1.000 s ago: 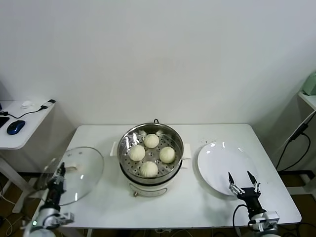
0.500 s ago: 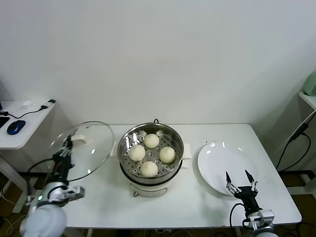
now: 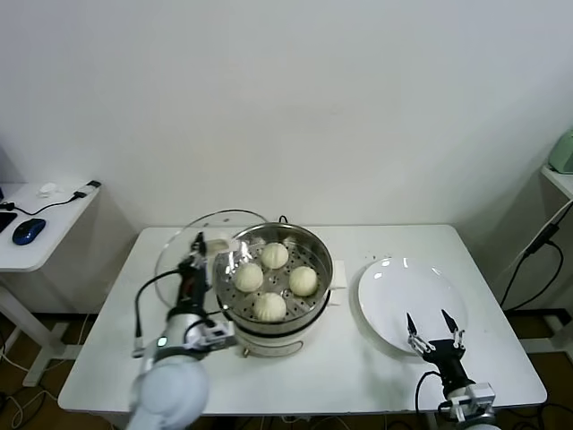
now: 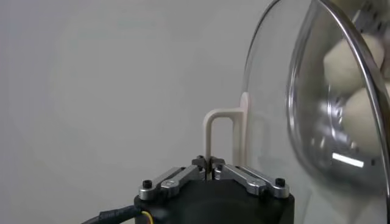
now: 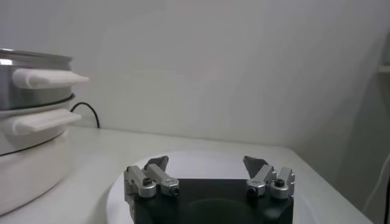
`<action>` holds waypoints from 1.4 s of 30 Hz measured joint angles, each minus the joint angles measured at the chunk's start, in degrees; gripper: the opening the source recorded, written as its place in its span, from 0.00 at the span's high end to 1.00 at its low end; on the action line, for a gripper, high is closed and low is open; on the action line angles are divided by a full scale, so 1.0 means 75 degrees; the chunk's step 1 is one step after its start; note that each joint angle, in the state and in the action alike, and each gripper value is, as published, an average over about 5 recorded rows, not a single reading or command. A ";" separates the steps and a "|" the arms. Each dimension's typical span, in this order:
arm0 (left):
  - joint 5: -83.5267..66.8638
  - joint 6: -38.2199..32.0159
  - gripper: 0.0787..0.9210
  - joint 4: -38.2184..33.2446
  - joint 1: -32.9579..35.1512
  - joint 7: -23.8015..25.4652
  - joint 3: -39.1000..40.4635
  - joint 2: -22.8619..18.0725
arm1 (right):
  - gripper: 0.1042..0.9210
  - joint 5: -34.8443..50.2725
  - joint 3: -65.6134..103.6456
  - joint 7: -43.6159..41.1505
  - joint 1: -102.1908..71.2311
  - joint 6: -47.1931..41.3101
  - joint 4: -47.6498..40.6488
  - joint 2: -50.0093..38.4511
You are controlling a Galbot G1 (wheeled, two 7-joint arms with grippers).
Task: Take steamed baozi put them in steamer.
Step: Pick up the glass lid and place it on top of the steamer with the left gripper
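My left claw (image 3: 199, 244), clenched on the white handle (image 4: 218, 137) of the round glass lid (image 3: 192, 255), has swung it from the tabletop's (image 3: 376, 376) left edge up against the shiny steel steamer (image 3: 273, 278). All four cream pleated baozi (image 3: 276, 279) sit inside; covering looks next. Left wrist view shows the grip; head view does too. Right claw (image 3: 429, 325) idles open by the empty white plate (image 3: 394, 296).

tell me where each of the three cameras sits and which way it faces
Head view: high on the robot, looking down at the white table, the shiny round steel steamer with four cream pleated buns; both arms show.
Left wrist view: behind the left gripper, shut on the round glass lid by its white handle, steamer beyond.
Right wrist view: low behind the open right gripper, over the flat white plate, facing the wall.
Shared: all three show the steamer.
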 measured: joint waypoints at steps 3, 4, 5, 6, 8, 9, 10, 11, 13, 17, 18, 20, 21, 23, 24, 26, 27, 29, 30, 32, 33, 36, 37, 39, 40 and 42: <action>0.0393 0.0273 0.94 0.0148 -0.0202 0.0108 0.0505 -0.0256 | 0.12 0.0030 0.0004 -0.0001 0.0016 0.0068 -0.0045 0.0003; 0.0520 0.0345 0.94 0.0204 -0.0263 0.0136 0.0661 -0.0342 | 0.12 0.0037 0.0010 -0.0001 0.0026 0.0093 -0.0065 0.0007; 0.0644 0.0409 0.94 0.0266 -0.0322 0.0159 0.0807 -0.0429 | 0.12 0.0047 0.0019 0.0002 0.0037 0.0122 -0.0088 0.0010; 0.0764 0.0466 0.94 0.0329 -0.0378 0.0180 0.0946 -0.0513 | 0.12 0.0056 0.0029 0.0005 0.0047 0.0152 -0.0112 0.0014; 0.0986 0.0570 0.94 0.0460 -0.0483 0.0216 0.1196 -0.0675 | 0.12 0.0072 0.0051 0.0018 0.0062 0.0215 -0.0160 0.0025; 0.1090 0.0620 0.94 0.0529 -0.0534 0.0228 0.1311 -0.0755 | 0.12 0.0078 0.0064 0.0025 0.0067 0.0246 -0.0184 0.0034; 0.1184 0.0664 0.94 0.0595 -0.0582 0.0239 0.1413 -0.0830 | 0.12 0.0079 0.0077 0.0030 0.0070 0.0276 -0.0204 0.0046; 0.1273 0.0705 0.94 0.0662 -0.0627 0.0248 0.1511 -0.0903 | 0.12 0.0078 0.0093 0.0034 0.0071 0.0305 -0.0222 0.0061; 0.1424 0.0767 0.94 0.0796 -0.0700 0.0255 0.1675 -0.1030 | 0.12 0.0077 0.0132 0.0037 0.0064 0.0366 -0.0246 0.0092; 0.1656 0.0836 0.94 0.1079 -0.0789 0.0236 0.1881 -0.1172 | 0.12 0.0089 0.0227 0.0053 0.0043 0.0498 -0.0278 0.0151; 0.1709 0.0846 0.94 0.1148 -0.0810 0.0222 0.1916 -0.1191 | 0.12 0.0093 0.0249 0.0063 0.0042 0.0532 -0.0290 0.0165; 0.1809 0.0859 0.94 0.1284 -0.0853 0.0186 0.1974 -0.1223 | 0.12 0.0094 0.0291 0.0091 0.0051 0.0594 -0.0318 0.0195; 0.1858 0.0861 0.94 0.1350 -0.0875 0.0165 0.1996 -0.1237 | 0.12 0.0089 0.0311 0.0109 0.0060 0.0623 -0.0331 0.0213; 0.1953 0.0857 0.94 0.1485 -0.0919 0.0125 0.2021 -0.1254 | 0.12 0.0078 0.0355 0.0155 0.0089 0.0681 -0.0360 0.0260; 0.1995 0.0855 0.94 0.1551 -0.0941 0.0108 0.2027 -0.1260 | 0.12 0.0072 0.0376 0.0184 0.0105 0.0710 -0.0375 0.0282; 0.2068 0.0850 0.94 0.1672 -0.0978 0.0087 0.2036 -0.1268 | 0.12 0.0061 0.0412 0.0242 0.0134 0.0759 -0.0400 0.0322; 0.2099 0.0848 0.94 0.1725 -0.0989 0.0081 0.2040 -0.1271 | 0.12 0.0057 0.0425 0.0269 0.0143 0.0780 -0.0408 0.0337; 0.2157 0.0846 0.94 0.1815 -0.0996 0.0076 0.2045 -0.1275 | 0.12 0.0051 0.0450 0.0316 0.0151 0.0810 -0.0417 0.0358; 0.2183 0.0844 0.94 0.1851 -0.0992 0.0074 0.2045 -0.1276 | 0.12 0.0050 0.0461 0.0334 0.0152 0.0823 -0.0420 0.0367; 0.2221 0.0843 0.94 0.1913 -0.0975 0.0073 0.2044 -0.1285 | 0.12 0.0050 0.0480 0.0365 0.0154 0.0847 -0.0434 0.0381; 0.2235 0.0843 0.94 0.1940 -0.0965 0.0072 0.2045 -0.1296 | 0.12 0.0049 0.0486 0.0379 0.0158 0.0860 -0.0445 0.0388; 0.2275 0.0841 0.94 0.2024 -0.0952 0.0053 0.2054 -0.1342 | 0.12 0.0046 0.0496 0.0418 0.0182 0.0902 -0.0479 0.0418; 0.2287 0.0841 0.94 0.2056 -0.0954 0.0044 0.2056 -0.1353 | 0.12 0.0043 0.0498 0.0428 0.0190 0.0916 -0.0485 0.0429; 0.2305 0.0840 0.94 0.2115 -0.0960 0.0024 0.2057 -0.1362 | 0.12 0.0040 0.0500 0.0441 0.0199 0.0939 -0.0490 0.0447; 0.2311 0.0838 0.94 0.2137 -0.0962 0.0015 0.2056 -0.1361 | 0.12 0.0037 0.0501 0.0446 0.0202 0.0950 -0.0490 0.0454; 0.2317 0.0826 0.94 0.2160 -0.0965 -0.0002 0.2054 -0.1357 | 0.12 0.0033 0.0507 0.0455 0.0205 0.0973 -0.0491 0.0460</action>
